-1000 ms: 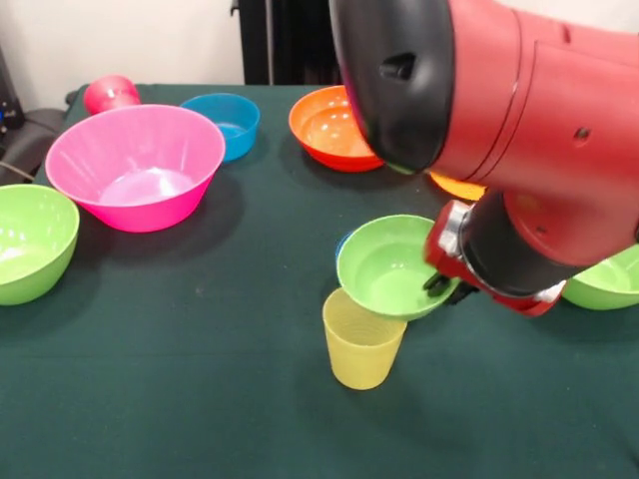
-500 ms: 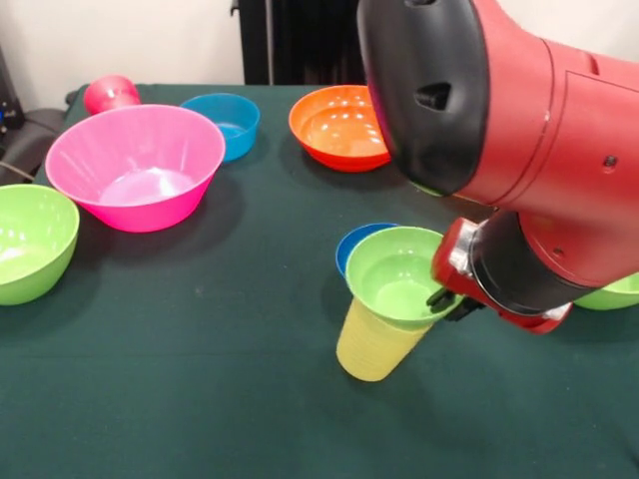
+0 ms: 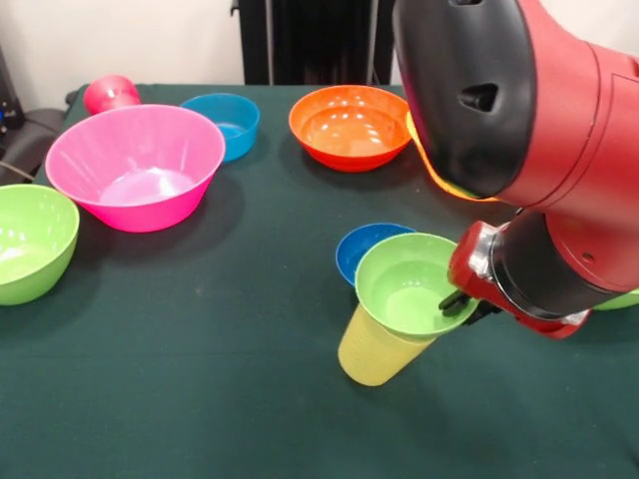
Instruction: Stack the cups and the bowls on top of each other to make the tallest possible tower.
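My gripper (image 3: 461, 302) is shut on the right rim of a small lime green bowl (image 3: 404, 284). The bowl rests on the mouth of the pale yellow ribbed cup (image 3: 369, 351), which leans with its top to the right. A small dark blue bowl (image 3: 361, 247) sits just behind them. The pink bowl (image 3: 135, 165), light blue bowl (image 3: 225, 120) and orange-red bowl (image 3: 349, 125) stand farther back. The red cup (image 3: 110, 93) is at the far left corner. A yellow-orange bowl (image 3: 427, 165) is mostly hidden behind my arm.
A large lime green bowl (image 3: 30, 239) stands at the left edge. Another green bowl (image 3: 625, 298) peeks out at the right edge behind my arm. My bulky red arm (image 3: 529, 130) covers the table's right side.
The arm moved right with the green bowl. The bowl came onto the yellow cup's mouth and pushed the cup from upright to leaning right. The dark blue bowl came more into view.
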Tool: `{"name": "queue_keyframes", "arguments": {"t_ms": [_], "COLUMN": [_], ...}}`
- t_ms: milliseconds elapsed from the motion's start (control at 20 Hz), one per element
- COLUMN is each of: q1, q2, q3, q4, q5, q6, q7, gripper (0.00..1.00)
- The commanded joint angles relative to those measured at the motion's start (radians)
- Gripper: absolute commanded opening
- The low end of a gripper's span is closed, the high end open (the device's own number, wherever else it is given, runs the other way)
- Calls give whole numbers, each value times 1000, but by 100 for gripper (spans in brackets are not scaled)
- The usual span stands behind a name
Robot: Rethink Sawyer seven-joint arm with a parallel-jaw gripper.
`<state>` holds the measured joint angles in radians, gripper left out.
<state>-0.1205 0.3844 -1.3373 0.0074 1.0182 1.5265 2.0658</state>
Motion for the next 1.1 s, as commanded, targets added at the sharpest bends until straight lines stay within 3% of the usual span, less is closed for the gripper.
{"name": "queue_keyframes", "arguments": {"t_ms": [50,500,1100], "q1": [-37,-28,16], "q2": [11,2,0], "q3": [-152,-184,-26], "q4": [-2,14,80], "q5": [87,91,-90], "q6": [-85,-101,-159], "q7": [-35,-77,-119], "gripper": [0,0,0]}}
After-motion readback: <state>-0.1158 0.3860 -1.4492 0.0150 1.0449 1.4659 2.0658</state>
